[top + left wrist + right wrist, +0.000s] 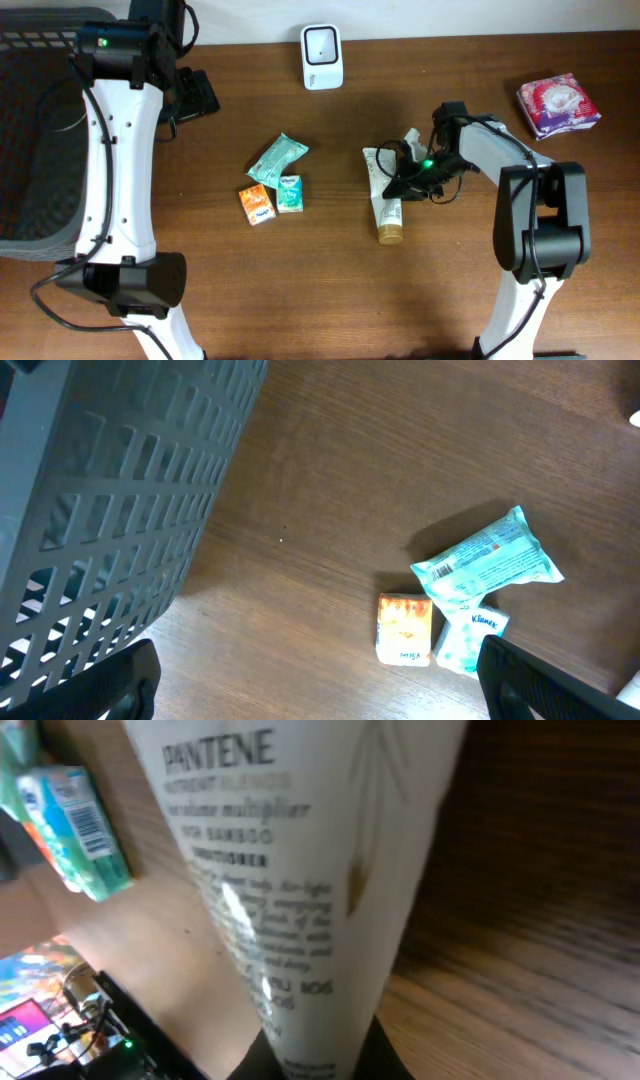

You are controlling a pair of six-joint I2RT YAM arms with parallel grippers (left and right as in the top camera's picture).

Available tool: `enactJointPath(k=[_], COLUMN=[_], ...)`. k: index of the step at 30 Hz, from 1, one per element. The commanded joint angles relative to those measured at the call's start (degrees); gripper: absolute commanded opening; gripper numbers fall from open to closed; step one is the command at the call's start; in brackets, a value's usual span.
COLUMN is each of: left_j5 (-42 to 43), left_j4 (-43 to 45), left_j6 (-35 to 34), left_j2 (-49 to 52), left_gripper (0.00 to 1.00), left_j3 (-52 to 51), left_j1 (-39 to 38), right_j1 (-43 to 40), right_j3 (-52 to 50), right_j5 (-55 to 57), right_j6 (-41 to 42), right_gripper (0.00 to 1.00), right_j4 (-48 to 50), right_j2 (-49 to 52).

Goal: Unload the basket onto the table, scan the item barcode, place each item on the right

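Observation:
A white Pantene tube (386, 205) with a gold cap lies on the wooden table right of centre, cap toward the front. My right gripper (402, 182) is shut on its middle. In the right wrist view the tube (300, 870) fills the frame, its middle pinched between the black fingers (262, 1058). No barcode shows on the side facing me. A white scanner (322, 57) stands at the back edge. My left gripper (320, 690) hangs open over bare wood at the far left, holding nothing.
A dark mesh basket (40, 130) fills the left side. A teal packet (278, 155), an orange pack (257, 203) and a green Kleenex pack (289, 192) lie mid-table. A pink tissue pack (558, 105) lies at the far right.

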Motion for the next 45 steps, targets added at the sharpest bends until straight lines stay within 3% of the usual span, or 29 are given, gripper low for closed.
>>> enactJointPath(k=[1,5,8,14,18,23,25,26,28,32,41,42,45], left_j5=[-0.6,-0.6,-0.6,-0.6,-0.6,-0.6,-0.6,-0.6,-0.6,-0.6,-0.6,-0.6,-0.6], left_j4=[0.0,0.0,-0.1,0.0,-0.1,-0.1,0.0,-0.1,0.0,0.0,-0.1,-0.1,0.0], left_j6=[-0.1,-0.1,-0.1,-0.1,-0.1,-0.1,-0.1,-0.1,-0.1,-0.1,-0.1,-0.1,-0.1], left_j2=[-1.6,-1.6,-1.6,-1.6,-1.6,-1.6,-1.6,-1.6,-1.6,-1.6,-1.6,-1.6,-1.6], left_gripper=[0.99,0.99,0.99,0.99,0.99,0.99,0.99,0.99,0.99,0.99,0.99,0.99,0.99], left_j3=[0.6,0.6,0.6,0.6,0.6,0.6,0.6,0.6,0.6,0.6,0.6,0.6,0.6], left_j1=[-0.3,-0.3,-0.3,-0.3,-0.3,-0.3,-0.3,-0.3,-0.3,-0.3,-0.3,-0.3,-0.3], right_j1=[0.5,0.7,1.3,7.9,10.7,10.7,10.7,10.7,10.7,10.7,10.7,11.0,15.6], right_j3=[1.4,10.2,15.0,17.5,17.5,17.5,17.5,17.5,17.5,17.5,17.5,17.5,17.0], right_j5=[-7.1,-18.5,-17.7,4.2,5.2,8.1,13.5,16.3,16.2,13.7,15.5,18.9,48.0], right_j6=[-1.3,-4.3,-5.8,-5.8,-5.6,-5.5,0.6,6.8,27.8,47.2,47.4,46.8,46.3], right_gripper=[0.04,0.04,0.04,0.04,0.04,0.04,0.04,0.04,0.04,0.04,0.04,0.04,0.04], right_j4=[0.3,0.1,0.2,2.9,8.1,5.3,4.1,3.9,3.7,2.9,3.0,2.2,-5.9], right_j2=[2.1,-0.5,-6.1,-23.8,-27.2,-27.1,-26.3,-25.4,-23.7,-23.6,-23.6,-23.6,-22.5])
